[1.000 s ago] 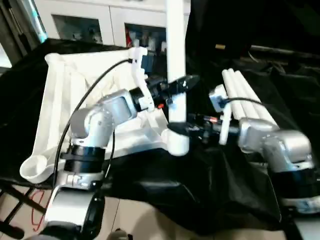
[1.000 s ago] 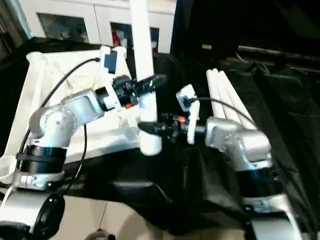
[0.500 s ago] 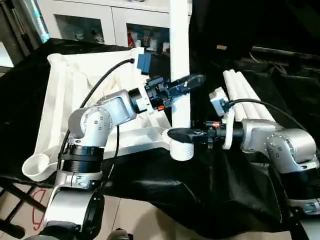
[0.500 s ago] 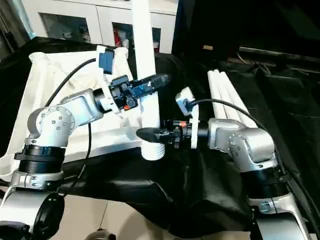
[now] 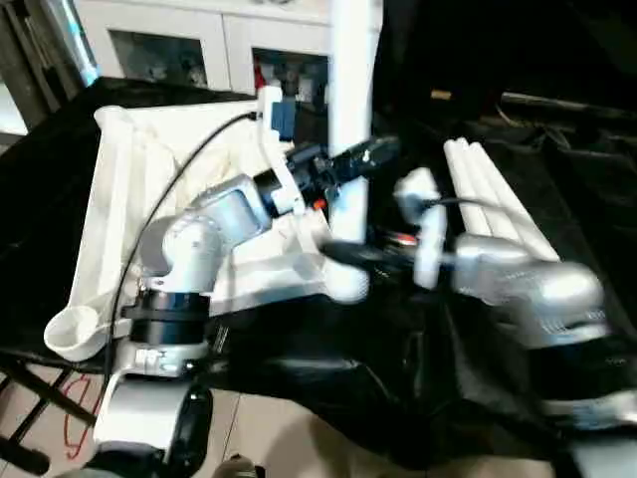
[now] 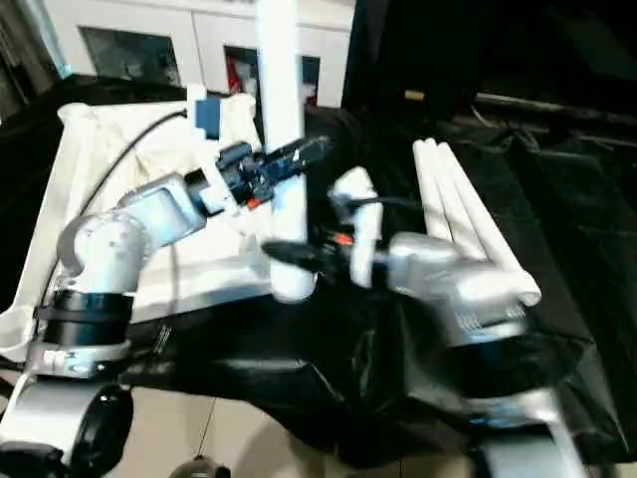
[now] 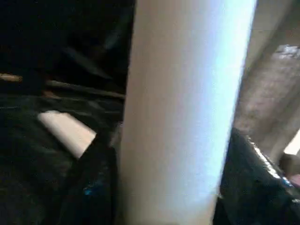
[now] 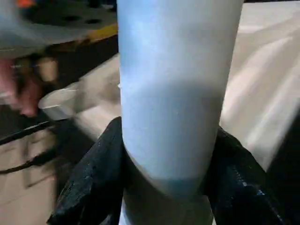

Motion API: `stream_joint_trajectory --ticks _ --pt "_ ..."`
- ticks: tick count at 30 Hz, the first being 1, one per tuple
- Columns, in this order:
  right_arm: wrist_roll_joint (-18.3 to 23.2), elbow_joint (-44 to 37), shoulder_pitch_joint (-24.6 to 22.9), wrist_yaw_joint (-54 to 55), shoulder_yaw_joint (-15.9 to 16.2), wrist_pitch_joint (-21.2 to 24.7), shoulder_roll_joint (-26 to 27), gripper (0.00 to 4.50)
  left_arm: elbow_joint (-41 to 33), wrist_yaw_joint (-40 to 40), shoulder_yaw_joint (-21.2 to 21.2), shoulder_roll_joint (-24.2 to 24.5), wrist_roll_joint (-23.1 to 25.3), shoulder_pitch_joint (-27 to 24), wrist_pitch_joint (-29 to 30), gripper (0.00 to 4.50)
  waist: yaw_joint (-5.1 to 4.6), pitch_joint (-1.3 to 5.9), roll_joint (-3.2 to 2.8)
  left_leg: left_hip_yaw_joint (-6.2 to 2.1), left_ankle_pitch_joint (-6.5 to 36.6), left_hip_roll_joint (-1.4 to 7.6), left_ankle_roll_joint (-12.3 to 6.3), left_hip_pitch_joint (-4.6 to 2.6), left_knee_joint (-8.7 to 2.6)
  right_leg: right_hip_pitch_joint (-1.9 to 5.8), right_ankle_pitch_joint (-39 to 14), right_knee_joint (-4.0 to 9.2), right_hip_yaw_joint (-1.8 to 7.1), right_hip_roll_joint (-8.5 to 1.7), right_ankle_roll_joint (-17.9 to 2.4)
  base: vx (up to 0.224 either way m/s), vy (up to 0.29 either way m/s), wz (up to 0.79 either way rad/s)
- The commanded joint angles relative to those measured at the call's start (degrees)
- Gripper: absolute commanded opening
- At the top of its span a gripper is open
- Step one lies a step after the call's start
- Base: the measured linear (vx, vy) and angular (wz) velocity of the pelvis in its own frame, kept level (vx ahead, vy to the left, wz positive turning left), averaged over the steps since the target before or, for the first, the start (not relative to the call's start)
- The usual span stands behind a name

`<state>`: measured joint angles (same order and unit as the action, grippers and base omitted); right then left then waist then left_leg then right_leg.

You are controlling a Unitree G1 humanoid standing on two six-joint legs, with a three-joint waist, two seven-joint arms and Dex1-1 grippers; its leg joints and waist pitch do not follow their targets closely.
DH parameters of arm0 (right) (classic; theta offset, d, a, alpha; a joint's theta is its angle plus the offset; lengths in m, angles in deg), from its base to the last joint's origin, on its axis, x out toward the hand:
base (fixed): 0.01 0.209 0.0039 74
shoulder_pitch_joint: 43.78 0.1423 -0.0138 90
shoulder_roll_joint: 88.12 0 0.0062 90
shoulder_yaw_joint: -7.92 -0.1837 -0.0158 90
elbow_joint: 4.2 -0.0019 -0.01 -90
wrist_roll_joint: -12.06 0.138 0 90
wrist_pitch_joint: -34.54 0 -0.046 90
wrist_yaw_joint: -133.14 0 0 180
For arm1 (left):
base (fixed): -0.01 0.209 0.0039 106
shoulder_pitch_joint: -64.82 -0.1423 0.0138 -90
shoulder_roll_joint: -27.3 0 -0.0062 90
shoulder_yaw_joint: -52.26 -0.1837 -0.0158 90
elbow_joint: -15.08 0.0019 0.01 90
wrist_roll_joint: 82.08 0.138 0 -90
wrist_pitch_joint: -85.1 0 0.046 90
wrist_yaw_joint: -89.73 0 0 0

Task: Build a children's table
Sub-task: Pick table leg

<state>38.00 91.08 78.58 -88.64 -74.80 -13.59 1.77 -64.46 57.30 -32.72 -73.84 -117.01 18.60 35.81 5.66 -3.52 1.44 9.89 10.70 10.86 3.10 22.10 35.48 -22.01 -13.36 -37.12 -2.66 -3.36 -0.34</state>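
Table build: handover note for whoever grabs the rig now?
Left gripper: fingers either side of the upright leg, higher up; whether it grips, can't tell.
Right gripper: shut on the same leg, low, just above its threaded end.
Tabletop: underside up on the black cloth.
Spare legs: lying to the robot's right.
Done: no leg standing yet; one held up near the socket, threaded end free.
Left: seat it, then fit the others.

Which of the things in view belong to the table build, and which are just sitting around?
Job: tabletop; upright leg, not yet in its corner socket, with left gripper and right gripper on it; spare legs.
Lying about: cabinet; black cloth.
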Motion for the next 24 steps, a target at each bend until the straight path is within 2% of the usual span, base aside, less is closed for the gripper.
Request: stream_joint_trajectory --ticks 1,4,6,7,8,10,17,18,19,20,23,24 --pt "-1.5 1.0 1.4 3.3 -1.4 -1.5 0.2 1.91 1.2 4.9 -0.6 -0.7 2.7 2.1 -0.9 3.02 -0.14 4.47 0.03 -0.6 1.3 2.23 0.48 -1.29 -3.9 3.3 6.7 3.55 2.71 -4.39 -13.9 0.0 0.0 0.0" --pt "-1.6 1.1 1.5 5.4 -1.8 -1.9 1.5 1.91 2.3 10.3 0.2 -1.9 4.5 2.6 -1.2 3.02 -0.1 4.45 0.29 -0.64 1.1 2.15 0.26 -1.14 -3.9 3.44 7.5 3.56 2.74 -4.46 -13.5 0.0 0.0 0.0" --pt "-2.1 1.5 1.5 7.4 -2.4 -2.6 2.8 1.91 3.2 13.9 0.6 -2.7 6.0 3.0 -1.6 3.02 -0.18 4.48 0.23 -0.64 0.6 2.12 -0.04 -1.06 -3.84 3.45 8.4 3.48 2.73 -4.46 -13.7 0.0 0.0 0.0" --pt "-2.5 1.8 1.6 8.0 -2.7 -3.0 3.3 1.91 3.6 15.2 1.1 -3.4 6.3 3.2 -2.1 2.73 -0.28 4.47 0.4 -0.59 0.5 2.07 -0.28 -1.01 -3.83 3.47 8.5 3.53 2.72 -4.42 -13.7 0.0 0.0 0.0" --pt "-2.9 2.2 1.8 8.7 -2.9 -3.5 4.0 1.91 4.1 17.4 1.7 -4.5 7.1 3.5 -3.6 2.73 -0.28 4.47 0.34 -0.58 0.5 2.06 -0.34 -0.98 -3.81 3.48 8.5 3.52 2.75 -4.46 -13.8 0.0 0.0 0.0" --pt "-3.2 2.2 1.8 8.9 -2.9 -3.8 4.5 1.91 4.2 17.7 1.6 -5.1 7.5 3.5 -4.4 2.61 -0.35 4.46 0.44 -0.6 0.7 2.02 -0.5 -0.95 -3.82 3.54 8.0 3.66 2.75 -4.46 -13.6 0.0 0.0 0.0" --pt "-4.2 2.5 2.1 10.6 -2.6 -5.1 4.6 1.91 3.6 17.1 1.0 -5.4 7.2 3.3 -4.7 1.99 -0.45 4.39 0.25 -0.63 1.1 2.11 -0.66 -1.07 -3.88 3.36 7.9 3.64 2.72 -4.41 -13.6 0.0 0.0 0.0" --pt "-3.9 2.8 2.2 10.6 -3.1 -5.5 4.7 1.91 3.0 16.0 0.8 -5.3 6.8 3.1 -4.9 1.99 -0.48 4.36 0.4 -0.61 1.3 2.12 -0.71 -1.09 -3.9 3.33 7.7 3.7 2.73 -4.45 -13.6 0.0 0.0 0.0" --pt "-3.9 3.0 2.2 10.5 -3.5 -5.8 4.9 2.47 2.6 15.4 0.6 -5.4 6.6 3.0 -5.2 1.93 -0.45 4.36 0.34 -0.56 1.4 2.09 -0.72 -1.06 -3.87 3.35 7.5 3.69 2.76 -4.47 -13.6 0.0 0.0 0.0" --pt "-2.4 2.9 2.3 8.1 -4.1 -4.4 4.4 2.61 1.9 14.3 0.3 -5.4 6.1 3.0 -4.4 1.92 -0.48 4.38 0.6 -0.55 1.4 2.12 -0.88 -1.03 -3.88 3.42 7.5 3.67 2.76 -4.47 -13.7 0.0 0.0 0.0" --pt "-1.9 2.0 2.3 5.1 -3.2 -3.1 2.7 2.7 1.6 12.8 -0.5 -4.8 6.1 3.0 -3.7 1.9 -0.41 4.34 0.5 -0.55 1.1 2.11 -1.23 -1.06 -3.85 3.36 7.3 3.65 2.71 -4.43 -13.8 0.0 0.0 0.0" --pt "-1.7 1.7 2.3 4.1 -2.8 -2.7 2.0 2.87 1.5 12.5 -0.6 -4.7 6.1 3.0 -3.6 1.89 -0.38 4.34 0.48 -0.54 1.2 2.07 -1.32 -1.08 -3.8 3.34 7.3 3.66 2.72 -4.4 -13.8 0.0 0.0 0.0"
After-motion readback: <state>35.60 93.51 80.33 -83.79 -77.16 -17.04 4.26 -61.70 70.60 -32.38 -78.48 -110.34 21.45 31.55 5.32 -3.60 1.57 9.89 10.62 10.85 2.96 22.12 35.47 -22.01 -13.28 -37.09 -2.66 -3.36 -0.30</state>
